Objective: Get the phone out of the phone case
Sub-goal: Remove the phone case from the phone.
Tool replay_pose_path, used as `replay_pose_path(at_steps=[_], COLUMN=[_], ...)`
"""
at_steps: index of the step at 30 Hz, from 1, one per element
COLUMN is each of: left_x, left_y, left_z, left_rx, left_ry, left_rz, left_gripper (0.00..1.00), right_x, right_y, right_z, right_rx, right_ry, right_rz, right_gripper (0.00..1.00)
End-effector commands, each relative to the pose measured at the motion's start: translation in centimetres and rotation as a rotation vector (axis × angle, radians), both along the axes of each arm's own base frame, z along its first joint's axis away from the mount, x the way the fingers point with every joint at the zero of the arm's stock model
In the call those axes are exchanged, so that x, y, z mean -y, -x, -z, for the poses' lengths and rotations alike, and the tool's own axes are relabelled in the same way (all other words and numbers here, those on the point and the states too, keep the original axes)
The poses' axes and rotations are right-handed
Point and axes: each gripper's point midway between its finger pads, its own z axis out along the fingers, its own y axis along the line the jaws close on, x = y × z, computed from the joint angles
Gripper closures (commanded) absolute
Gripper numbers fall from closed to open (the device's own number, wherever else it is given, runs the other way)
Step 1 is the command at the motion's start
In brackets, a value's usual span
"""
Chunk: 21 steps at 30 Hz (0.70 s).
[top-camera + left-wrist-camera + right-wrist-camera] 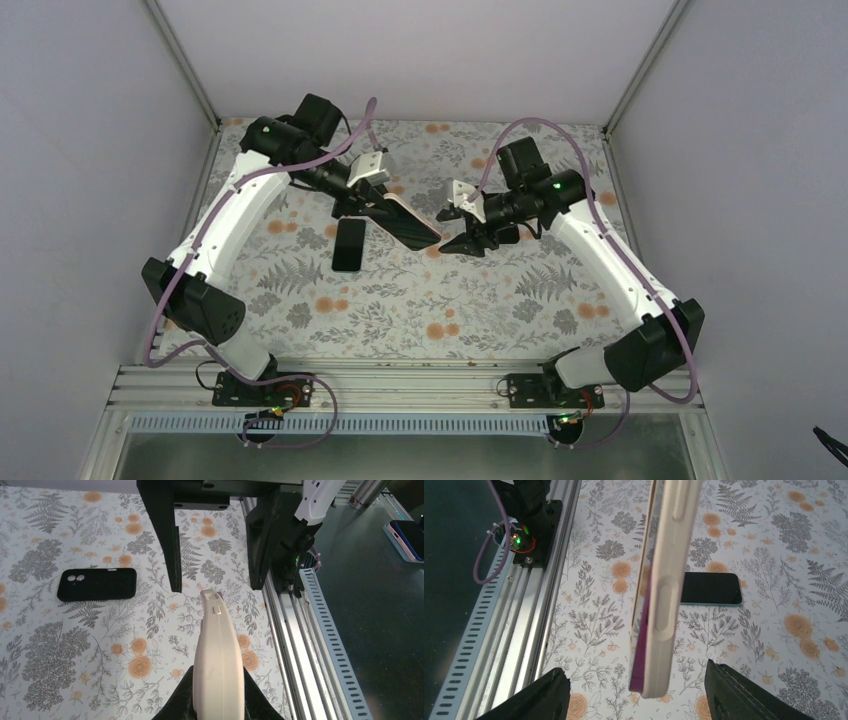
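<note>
Phone case [410, 222], cream, phone inside: clamped in left gripper [370, 203], raised over the counter's middle. Right gripper [462, 240] spread wide at its free end. Black handset [348, 245] lies flat below.

Case [665, 605]: cream, smooth, with raised button bumps along its side edge. Phone [639, 667] is seated inside; a magenta strip of it shows along the case rim. Its dark face shows to the top camera. The pair hangs above the table, slanted, one end clamped in the left gripper [375, 203]. The free end points toward the table's middle.
</note>
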Motion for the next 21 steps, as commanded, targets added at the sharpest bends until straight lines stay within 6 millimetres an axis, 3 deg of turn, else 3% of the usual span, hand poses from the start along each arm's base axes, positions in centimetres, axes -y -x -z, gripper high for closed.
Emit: replay_pose_path(at_steps=[1,12,21], left_x=[-0.1,-0.2,-0.1], left_y=[1.4,1.6,1.1], left_z=[-2.7,-2.9,-2.4], left_rx=[0.053,0.06,0.054], left_ry=[0.084,0.084,0.074], left_rz=[0.031,0.028,0.027], left_gripper=[0.98,0.98,0.98], right_x=[0.2,1.7,1.4], right_y=[-1.6,-4.0,-2.8], right_z=[0.3,1.9,0.8], right_rx=[0.023,0.004,-0.019], right_ry=[-0.019,-0.032,-0.075], right_rz=[0.038,0.085,0.035], right_gripper=[0.32,0.36,0.36])
